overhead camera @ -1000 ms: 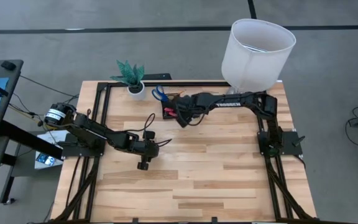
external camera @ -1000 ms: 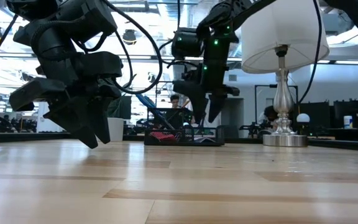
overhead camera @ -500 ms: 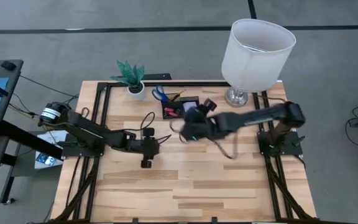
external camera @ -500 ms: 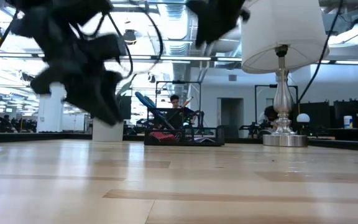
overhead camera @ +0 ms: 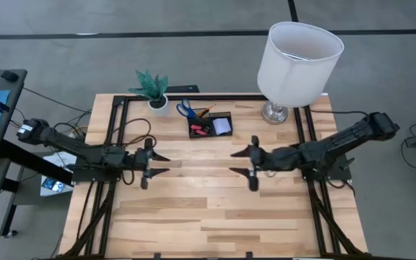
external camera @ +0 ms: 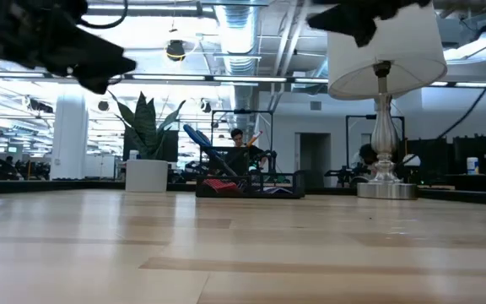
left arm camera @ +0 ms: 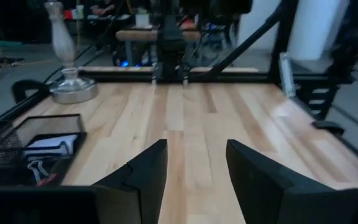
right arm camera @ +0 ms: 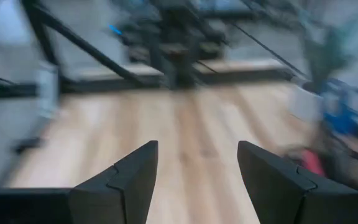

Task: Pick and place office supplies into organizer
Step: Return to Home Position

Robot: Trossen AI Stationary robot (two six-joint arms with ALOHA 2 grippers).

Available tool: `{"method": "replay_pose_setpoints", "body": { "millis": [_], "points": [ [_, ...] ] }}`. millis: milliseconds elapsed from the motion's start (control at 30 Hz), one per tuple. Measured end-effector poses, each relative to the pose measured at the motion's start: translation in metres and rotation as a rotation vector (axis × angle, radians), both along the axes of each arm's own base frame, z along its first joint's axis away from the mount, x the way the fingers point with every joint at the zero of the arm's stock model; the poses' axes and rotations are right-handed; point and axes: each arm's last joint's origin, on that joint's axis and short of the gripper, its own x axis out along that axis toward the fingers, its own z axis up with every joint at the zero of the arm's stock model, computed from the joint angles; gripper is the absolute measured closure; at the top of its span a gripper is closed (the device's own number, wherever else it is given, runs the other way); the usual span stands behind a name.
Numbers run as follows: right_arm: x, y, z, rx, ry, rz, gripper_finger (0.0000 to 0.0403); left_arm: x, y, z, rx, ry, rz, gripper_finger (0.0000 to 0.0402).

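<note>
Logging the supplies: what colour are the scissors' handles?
Blue. The scissors show best in the high view, at the organizer's end nearest the plant pot.

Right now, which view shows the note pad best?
High view: the note pad lies uncovered in the organizer. Left wrist view sees it through mesh; low view hides it; right wrist view, cannot tell.

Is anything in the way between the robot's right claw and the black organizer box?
No, nothing visible. Only bare table lies between the open right gripper and the organizer; the left gripper waits opposite.
</note>
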Motion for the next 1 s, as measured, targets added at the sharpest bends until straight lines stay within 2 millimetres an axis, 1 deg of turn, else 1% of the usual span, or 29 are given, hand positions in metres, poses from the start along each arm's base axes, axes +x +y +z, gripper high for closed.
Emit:
{"method": "replay_pose_setpoints", "body": {
  "millis": [33, 100, 200, 333, 433, 533, 567, 600, 700, 800, 867, 1000],
  "points": [
    [-0.007, -0.001, -0.005, 0.017, -0.041, 0.037, 0.0184, -0.004, 0.001, -0.002, -0.008, -0.01, -0.009, 0.0243],
    [-0.021, -0.005, -0.02, 0.04, -0.079, 0.056, 0.0184, -0.009, 0.002, -0.003, -0.015, -0.037, -0.018, 0.0243],
    [-0.04, -0.009, -0.047, 0.089, -0.072, 0.046, 0.0184, -0.013, 0.002, -0.005, -0.013, -0.068, -0.043, 0.0243],
    [-0.06, -0.015, -0.08, 0.141, -0.088, 0.044, 0.0184, -0.016, 0.003, -0.017, -0.046, -0.035, -0.05, 0.0243],
    [-0.075, -0.021, -0.098, 0.159, -0.166, 0.044, 0.0184, -0.019, 0.003, -0.022, -0.087, -0.06, -0.048, 0.0243],
    [-0.091, -0.026, -0.113, 0.16, -0.238, 0.077, 0.0184, -0.019, 0.004, -0.02, -0.107, -0.094, -0.048, 0.0243],
    [-0.096, -0.027, -0.116, 0.157, -0.257, 0.091, 0.0184, -0.019, 0.004, -0.019, -0.109, -0.101, -0.048, 0.0243],
    [-0.095, -0.027, -0.115, 0.152, -0.258, 0.104, 0.0184, -0.019, 0.004, -0.019, -0.112, -0.108, -0.048, 0.0243],
    [-0.096, -0.027, -0.12, 0.112, -0.21, 0.112, 0.0184, -0.019, 0.004, -0.018, -0.112, -0.112, -0.034, 0.0243],
    [-0.096, -0.031, -0.123, 0.108, -0.169, 0.077, 0.0184, -0.019, 0.005, -0.02, -0.093, -0.095, -0.014, 0.0243],
    [-0.096, -0.034, -0.115, 0.127, -0.243, 0.088, 0.0184, -0.019, 0.005, -0.02, -0.085, -0.097, -0.011, 0.0243],
    [-0.103, -0.033, -0.096, 0.07, -0.379, 0.229, 0.0184, -0.019, 0.005, -0.018, -0.089, -0.117, 0.005, 0.0243]
  ]
}}
